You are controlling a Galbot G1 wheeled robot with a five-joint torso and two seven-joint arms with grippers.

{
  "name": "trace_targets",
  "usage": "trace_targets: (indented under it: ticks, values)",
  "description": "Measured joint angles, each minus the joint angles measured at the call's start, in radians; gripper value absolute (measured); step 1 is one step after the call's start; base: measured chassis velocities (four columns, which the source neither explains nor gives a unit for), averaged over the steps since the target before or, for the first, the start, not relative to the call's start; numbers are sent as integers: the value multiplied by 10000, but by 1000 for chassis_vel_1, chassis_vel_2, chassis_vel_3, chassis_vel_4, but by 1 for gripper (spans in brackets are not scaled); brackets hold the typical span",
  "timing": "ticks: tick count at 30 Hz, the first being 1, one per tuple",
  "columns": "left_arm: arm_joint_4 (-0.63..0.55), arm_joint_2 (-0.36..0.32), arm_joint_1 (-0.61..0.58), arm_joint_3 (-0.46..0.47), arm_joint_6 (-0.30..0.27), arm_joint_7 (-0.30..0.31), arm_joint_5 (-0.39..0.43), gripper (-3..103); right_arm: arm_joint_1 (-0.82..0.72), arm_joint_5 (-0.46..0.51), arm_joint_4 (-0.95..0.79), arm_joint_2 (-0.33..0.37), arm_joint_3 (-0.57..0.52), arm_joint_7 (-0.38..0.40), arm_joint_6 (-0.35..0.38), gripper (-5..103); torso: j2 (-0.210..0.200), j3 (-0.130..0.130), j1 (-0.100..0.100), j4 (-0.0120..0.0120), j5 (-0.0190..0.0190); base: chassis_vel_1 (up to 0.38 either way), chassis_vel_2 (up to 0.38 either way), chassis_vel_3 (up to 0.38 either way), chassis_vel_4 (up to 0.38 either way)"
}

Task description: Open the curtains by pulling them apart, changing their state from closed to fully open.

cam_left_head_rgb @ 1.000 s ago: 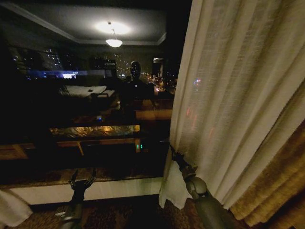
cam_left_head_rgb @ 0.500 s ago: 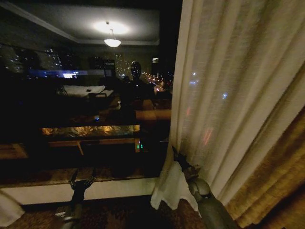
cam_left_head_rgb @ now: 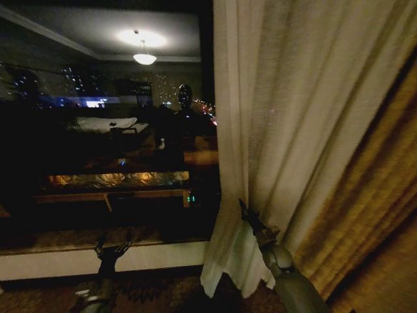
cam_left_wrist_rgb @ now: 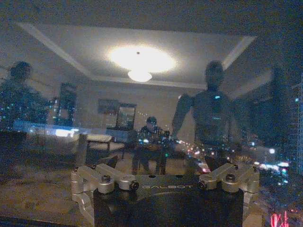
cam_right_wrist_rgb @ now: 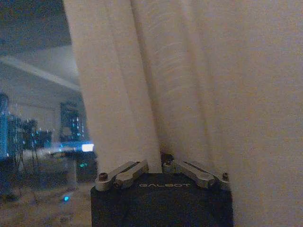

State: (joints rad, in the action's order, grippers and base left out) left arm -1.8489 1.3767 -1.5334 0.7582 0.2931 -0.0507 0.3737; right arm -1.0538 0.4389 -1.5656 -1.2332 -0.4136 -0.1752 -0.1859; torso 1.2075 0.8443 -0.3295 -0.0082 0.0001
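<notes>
Right, sheer curtain [cam_left_head_rgb: 306, 111] hangs bunched on the robot's right side of the window, pleats vertical, its free leading edge running top to bottom roughly mid-frame in head view. Right gripper [cam_left_head_rgb: 244, 210] sits right at that edge, low down, fingers brought together w/ a fold of the sheer fabric pinched between them; in the right wrist view the linkage is folded inward and cloth [cam_right_wrist_rgb: 189, 85] rises straight up from the fingertips. Below the gripper the curtain hem [cam_left_head_rgb: 225, 277] flares out loose, just above the carpet [cam_left_head_rgb: 163, 293]. Beyond the gripper on its outer side, the thicker golden drape [cam_left_head_rgb: 371, 195] hangs touching the sheer panel, slanting down toward the floor.

On the inner side of the gripper: bare dark window glass [cam_left_head_rgb: 104, 150], unobstructed from the curtain edge across to the frame's left side, w/ reflected ceiling lamp [cam_left_head_rgb: 144, 57] and room in it. Sill ledge [cam_left_head_rgb: 78, 261] runs along under the glass, pale strip beneath.

Left gripper [cam_left_head_rgb: 111, 246] is well apart from the curtain, low in front of the sill, pointing up at the glass, fingers spread apart, nothing between them; left wrist view shows its linkage [cam_left_wrist_rgb: 165, 184] splayed wide, facing the reflective pane.
</notes>
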Motion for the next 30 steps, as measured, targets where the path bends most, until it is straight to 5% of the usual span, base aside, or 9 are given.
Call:
trace_targets:
  ticks: [8, 21, 30]
  values:
    - [0, 2, 0, -4, 0, -6, 0, 100, 18, -280, -48, -27, 144, 18, -303, 0, -1, 1, -1, -2, 4, -264, -252, 262, 238]
    - [1, -3, 0, 8, 0, 4, 0, 100, -50, -1359, -34, 9, 363, 99, -287, 0, 0, 0, 0, 6, -4, 12, 14, -13, -8]
    - [1, 1, 0, 0, 0, 1, 0, 100, 497, -1614, 912, 384, -355, 1935, 253, 0, 0, 0, 0, 2, -2, 0, 0, 0, 0]
